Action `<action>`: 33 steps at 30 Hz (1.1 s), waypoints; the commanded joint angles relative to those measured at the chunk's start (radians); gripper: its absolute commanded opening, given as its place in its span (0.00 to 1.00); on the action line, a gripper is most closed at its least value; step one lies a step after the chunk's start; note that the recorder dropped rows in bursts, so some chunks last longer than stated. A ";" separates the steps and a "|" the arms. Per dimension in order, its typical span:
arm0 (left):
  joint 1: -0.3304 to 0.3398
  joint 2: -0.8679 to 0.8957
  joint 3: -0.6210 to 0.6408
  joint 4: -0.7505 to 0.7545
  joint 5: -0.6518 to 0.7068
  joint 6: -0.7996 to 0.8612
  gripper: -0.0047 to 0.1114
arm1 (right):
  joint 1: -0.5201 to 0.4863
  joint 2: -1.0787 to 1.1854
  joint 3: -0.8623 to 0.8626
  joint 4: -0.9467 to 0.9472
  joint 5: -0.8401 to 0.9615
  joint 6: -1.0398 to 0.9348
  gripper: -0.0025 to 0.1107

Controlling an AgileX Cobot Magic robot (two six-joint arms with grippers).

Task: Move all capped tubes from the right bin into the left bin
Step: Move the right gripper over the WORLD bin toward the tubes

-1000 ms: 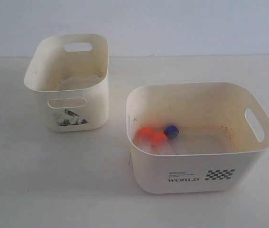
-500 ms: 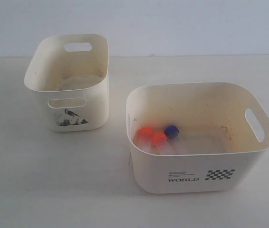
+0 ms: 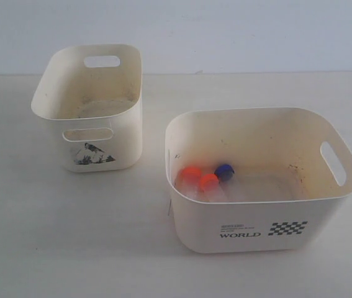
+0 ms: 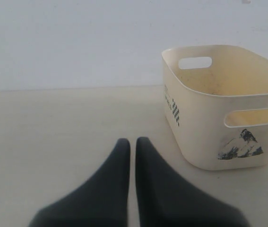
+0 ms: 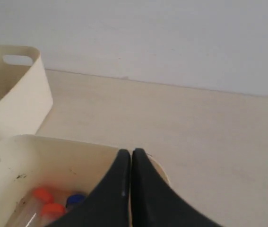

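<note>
While capped tubes (image 3: 208, 181) lie together in right bin (image 3: 250, 223), left gripper (image 4: 132, 141) and right gripper (image 5: 131, 151) each pressed together; left bin (image 3: 126, 133) nearby.

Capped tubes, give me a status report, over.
Left claw and right claw shut, holding nothing. Three clear plastic tubes, two orange-red caps, one blue, in wide cream plastic WORLD bin. Nothing covers them.

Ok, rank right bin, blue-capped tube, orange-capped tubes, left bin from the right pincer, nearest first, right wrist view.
1. right bin, rim beside right pincer
2. blue-capped tube, inside it
3. orange-capped tubes, beyond; pair too close to call
4. left bin, beyond the right bin
</note>
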 commanded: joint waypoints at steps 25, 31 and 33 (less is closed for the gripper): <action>0.000 0.000 -0.004 0.002 0.000 -0.010 0.08 | 0.215 0.121 -0.063 0.020 -0.228 -0.089 0.02; 0.000 0.000 -0.004 0.002 0.000 -0.010 0.08 | 0.215 0.121 -0.063 0.020 -0.228 -0.089 0.02; 0.000 0.000 -0.004 0.002 0.000 -0.010 0.08 | 0.215 0.121 -0.063 0.020 -0.228 -0.089 0.02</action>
